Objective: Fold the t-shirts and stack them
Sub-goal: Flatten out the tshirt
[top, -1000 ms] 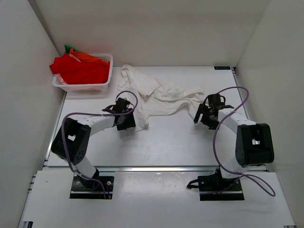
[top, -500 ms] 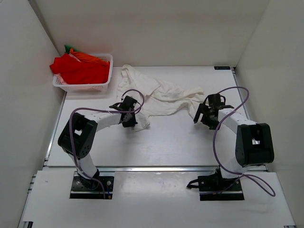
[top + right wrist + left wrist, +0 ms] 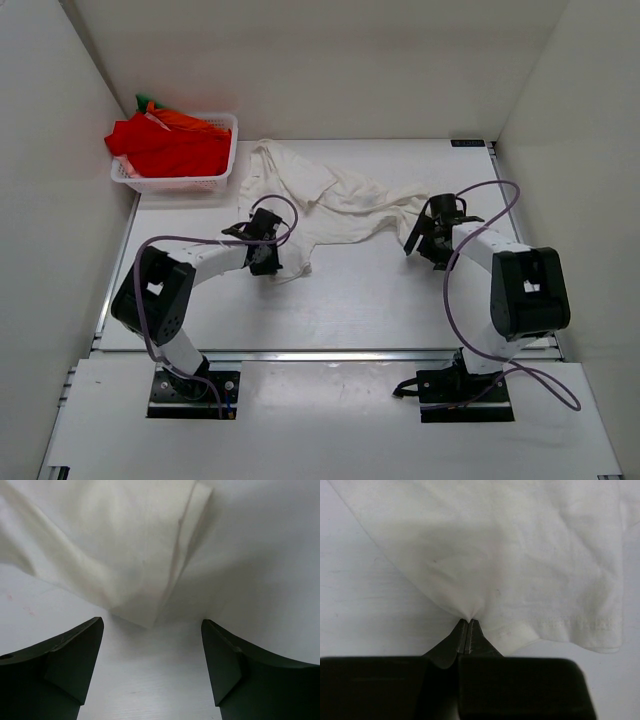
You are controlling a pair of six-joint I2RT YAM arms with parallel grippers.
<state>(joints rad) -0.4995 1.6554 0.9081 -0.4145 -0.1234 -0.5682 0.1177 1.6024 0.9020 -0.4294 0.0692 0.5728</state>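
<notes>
A large white t-shirt [image 3: 340, 205] lies crumpled across the far middle of the table. My left gripper [image 3: 272, 262] is at its near-left hem. In the left wrist view the jaws are shut [image 3: 469, 621] and pinch a peak of the white cloth [image 3: 520, 555], with a stitched hem just to the right. My right gripper [image 3: 422, 232] is at the shirt's right end. Its fingers [image 3: 80, 650] stand wide open [image 3: 151, 626] on the bare table, and a folded corner of the shirt [image 3: 115, 555] lies just ahead of the tips, untouched. Red, orange and green t-shirts [image 3: 170, 140] are piled in the basket.
The white lattice basket [image 3: 178, 184] stands at the far left corner against the left wall. White walls close in the table on the left, back and right. Purple cables loop over both arms.
My left gripper has gone from open to shut on the white shirt's near-left edge and drawn slightly back. My right gripper has shifted a little left toward the shirt's right corner, still open.
</notes>
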